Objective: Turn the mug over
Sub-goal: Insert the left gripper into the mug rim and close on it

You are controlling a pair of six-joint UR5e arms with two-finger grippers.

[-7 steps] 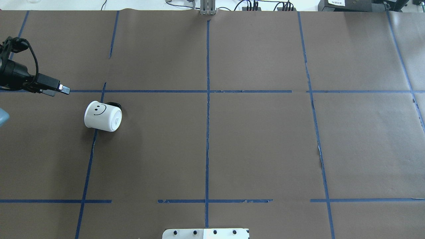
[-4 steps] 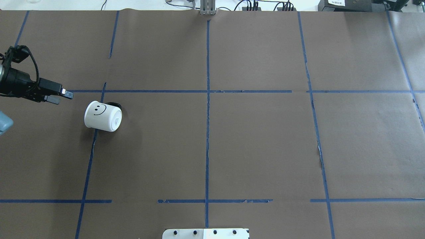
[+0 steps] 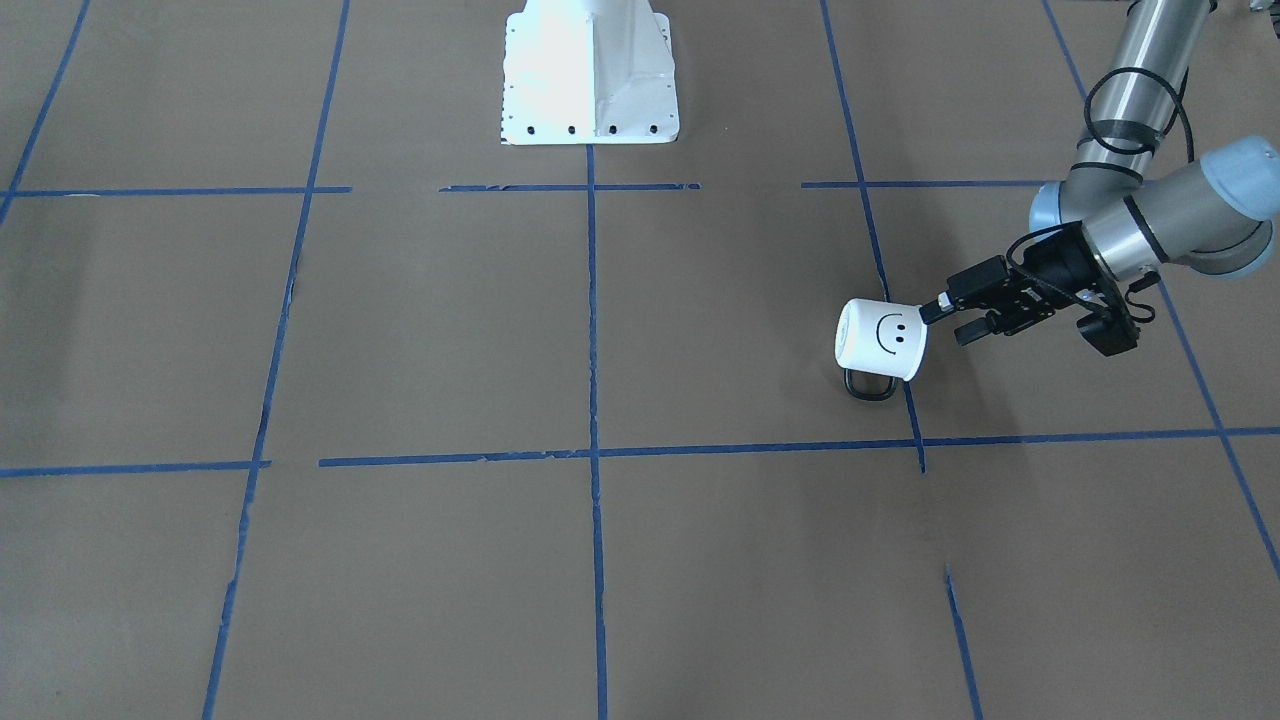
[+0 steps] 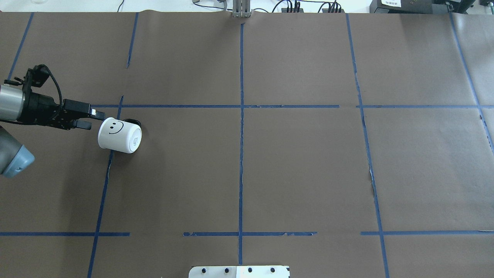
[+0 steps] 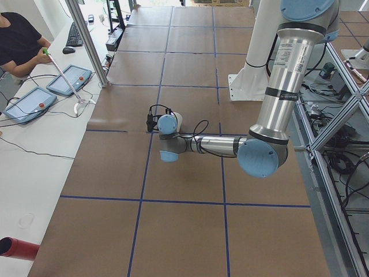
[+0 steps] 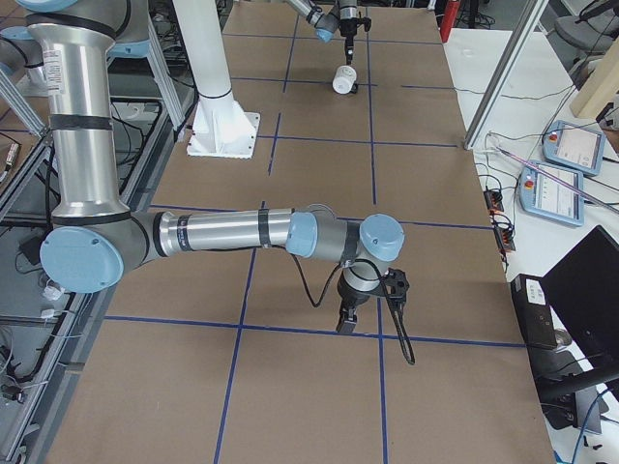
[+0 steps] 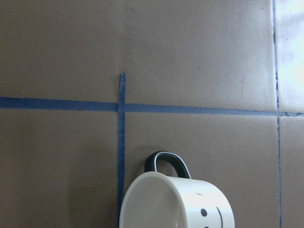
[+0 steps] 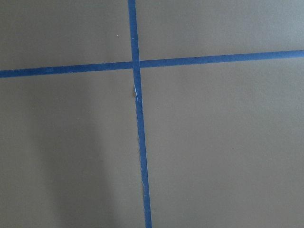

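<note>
Overhead exterior: mug [image 4: 119, 135] on side, mouth facing left gripper [image 4: 94, 120], fingers [image 4: 82, 124] apart, one tip at rim. Right gripper [image 6: 346, 324] well away, finger state can't tell.

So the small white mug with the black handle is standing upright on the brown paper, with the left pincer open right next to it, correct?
No. The small white black-handled mug is lying on its side on the brown paper, smiley face up; the overhead view shows it. The left pincer is indeed open right next to it.
</note>
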